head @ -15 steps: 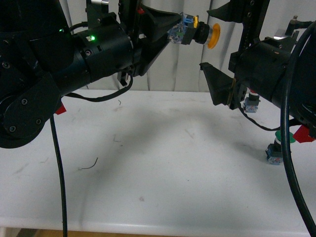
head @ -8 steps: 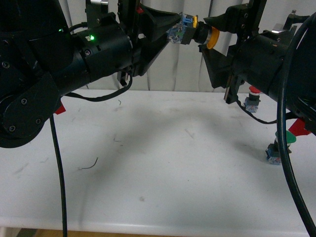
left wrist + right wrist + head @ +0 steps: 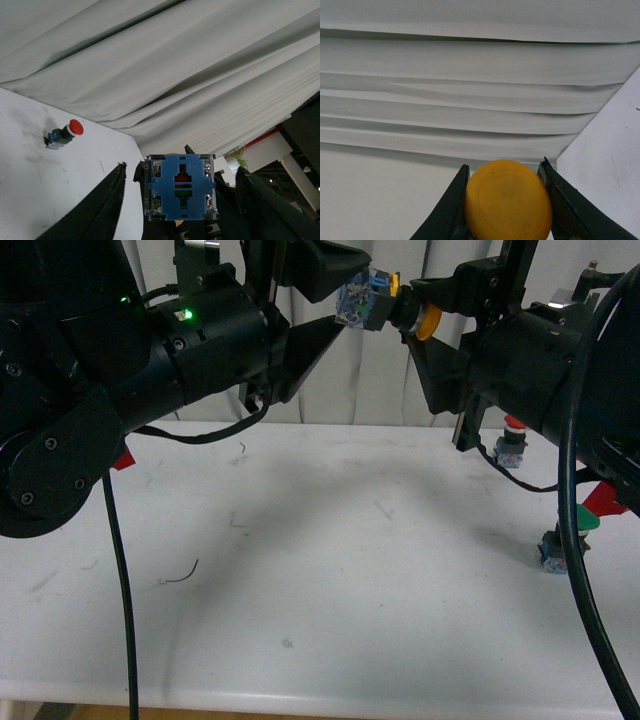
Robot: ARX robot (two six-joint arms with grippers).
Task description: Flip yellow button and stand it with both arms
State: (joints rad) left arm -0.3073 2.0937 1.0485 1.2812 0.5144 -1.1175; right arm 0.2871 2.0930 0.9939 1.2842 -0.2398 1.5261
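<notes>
Left gripper point(image 3: 350, 290) has spread wide, freeing the yellow button point(image 3: 385, 298); right gripper point(image 3: 416, 313) clamps its cap, completing the mid-air handover.

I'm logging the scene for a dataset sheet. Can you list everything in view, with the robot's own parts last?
yellow button: 1, yellow cap, black collar, blue base; held in the air on its side, above the table's far edge
red button: 1, red cap, blue base; on the table at far right, partly behind the right arm
green button: 1, green cap, blue base; on the table near its right edge
thin scrap: 1, dark; on the table at front left
table: 1, white, scuffed
curtain: 1, pale, pleated; behind the table
left gripper: 1, black; jaws spread beside the button's base
right gripper: 1, black; closed on the button's cap end
</notes>
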